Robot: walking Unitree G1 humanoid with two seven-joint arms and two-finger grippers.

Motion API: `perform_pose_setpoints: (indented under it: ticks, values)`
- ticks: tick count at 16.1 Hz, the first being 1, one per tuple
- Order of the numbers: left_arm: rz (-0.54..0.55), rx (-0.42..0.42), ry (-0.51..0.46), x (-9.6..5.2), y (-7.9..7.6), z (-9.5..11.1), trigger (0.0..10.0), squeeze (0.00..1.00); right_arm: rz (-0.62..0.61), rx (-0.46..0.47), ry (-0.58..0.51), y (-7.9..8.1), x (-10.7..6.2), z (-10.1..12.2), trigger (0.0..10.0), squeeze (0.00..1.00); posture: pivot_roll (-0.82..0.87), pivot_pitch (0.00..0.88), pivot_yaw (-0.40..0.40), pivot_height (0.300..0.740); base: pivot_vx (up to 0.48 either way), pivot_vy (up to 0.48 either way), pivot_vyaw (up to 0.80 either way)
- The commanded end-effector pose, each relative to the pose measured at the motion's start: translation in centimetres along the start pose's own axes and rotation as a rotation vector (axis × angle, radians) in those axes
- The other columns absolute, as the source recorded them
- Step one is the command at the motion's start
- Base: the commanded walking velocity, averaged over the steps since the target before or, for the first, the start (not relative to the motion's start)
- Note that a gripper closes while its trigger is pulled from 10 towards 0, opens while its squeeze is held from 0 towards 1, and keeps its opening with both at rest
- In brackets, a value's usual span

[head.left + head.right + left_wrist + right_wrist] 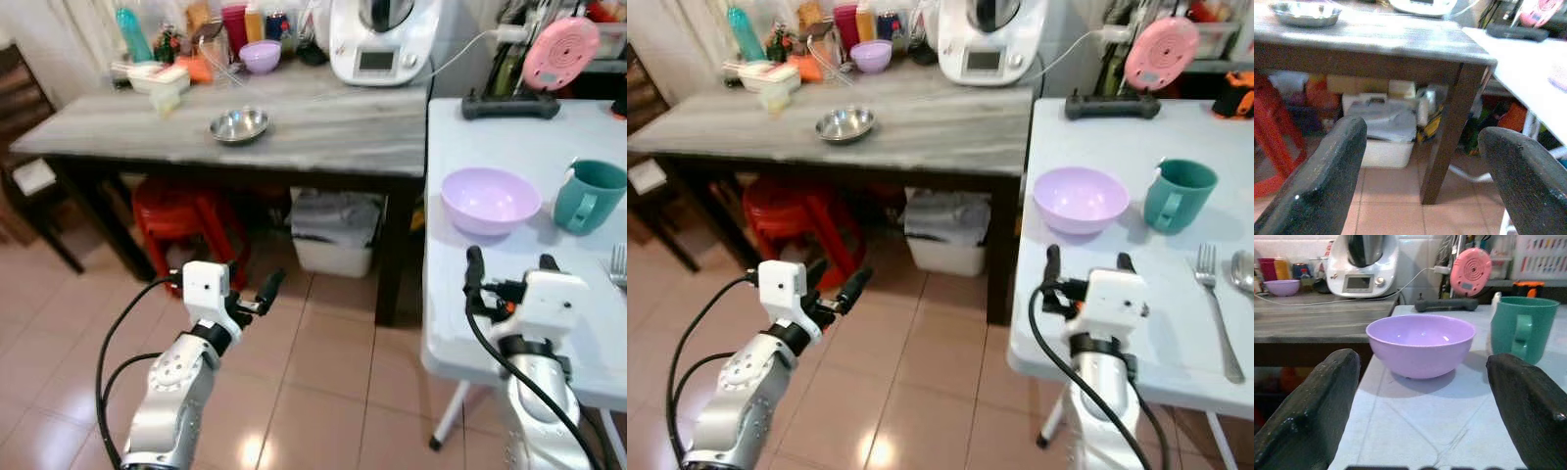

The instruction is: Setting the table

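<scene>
A lilac bowl (490, 201) and a teal mug (591, 196) stand side by side on the white table (509, 127) on my right. A fork (1215, 308) and a spoon (1242, 269) lie further right near the table's front edge. My right gripper (1087, 259) is open at that front edge, pointing at the lilac bowl (1420, 345) a short way ahead, with nothing between its fingers. My left gripper (835, 277) is open and empty over the tiled floor, facing the grey marble table (333, 127). A steel bowl (239, 124) rests on that table.
On the marble table's back stand a white kitchen machine (384, 39), a small lilac bowl (261, 56) and several bottles and jars. Under it are a red stool (186, 220) and a white bin (336, 235). A pink round device (559, 53) stands at the white table's far end.
</scene>
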State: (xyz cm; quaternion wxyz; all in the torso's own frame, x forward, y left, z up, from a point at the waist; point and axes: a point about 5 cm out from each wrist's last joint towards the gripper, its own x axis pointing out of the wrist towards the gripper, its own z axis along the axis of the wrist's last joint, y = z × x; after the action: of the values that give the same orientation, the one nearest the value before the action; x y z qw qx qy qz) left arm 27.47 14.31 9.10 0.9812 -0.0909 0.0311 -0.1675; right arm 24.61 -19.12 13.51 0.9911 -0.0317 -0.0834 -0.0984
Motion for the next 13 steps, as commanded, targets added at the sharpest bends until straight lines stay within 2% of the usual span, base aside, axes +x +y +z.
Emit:
perform_pose_setpoints:
  ticks: [1,5,9,13]
  values:
    - [0.01,0.006,0.001,0.01,0.21,0.15,10.0,0.0,-0.001,-0.002,0.008,0.1,0.14,-0.16,10.0,0.0,-0.07,0.036,0.125,0.74,0.0,-0.319,0.0]
    - [0.014,0.006,0.0,0.07,0.2,0.12,10.0,0.0,0.003,-0.002,0.006,0.2,0.27,-0.14,10.0,0.0,-0.07,0.034,0.124,0.74,0.0,-0.316,0.0]
    - [0.02,0.001,-0.007,0.14,0.25,0.05,10.0,0.0,0.012,-0.013,-0.004,0.29,0.48,0.01,10.0,0.0,-0.08,0.033,0.121,0.74,0.0,0.0,0.0]
    - [-0.038,-0.033,-0.012,0.2,-0.37,0.03,10.0,0.0,0.026,-0.031,-0.013,0.51,0.79,0.14,10.0,0.0,-0.08,0.037,0.118,0.74,0.0,0.0,0.0]
